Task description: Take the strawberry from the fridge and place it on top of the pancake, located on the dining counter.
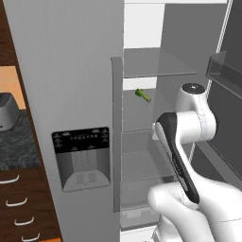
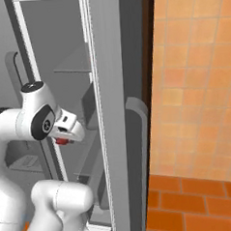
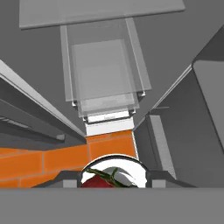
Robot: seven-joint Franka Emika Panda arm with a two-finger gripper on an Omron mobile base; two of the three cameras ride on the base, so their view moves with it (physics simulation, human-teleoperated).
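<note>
While held inside the fridge, the gripper grips the strawberry.

We log a small green stick-like vegetable lying well apart from the rest; its place against the fingers we cannot fix.

Hand view: an orange brick floor shows just past the fingers, on the far side of them.

Right base view: a pale orange tiled wall stands well off to the right of the fingers.

Left base view: a grey appliance sits on a dark marbled counter. Below it are brown wood drawers with curved white handles.
</note>
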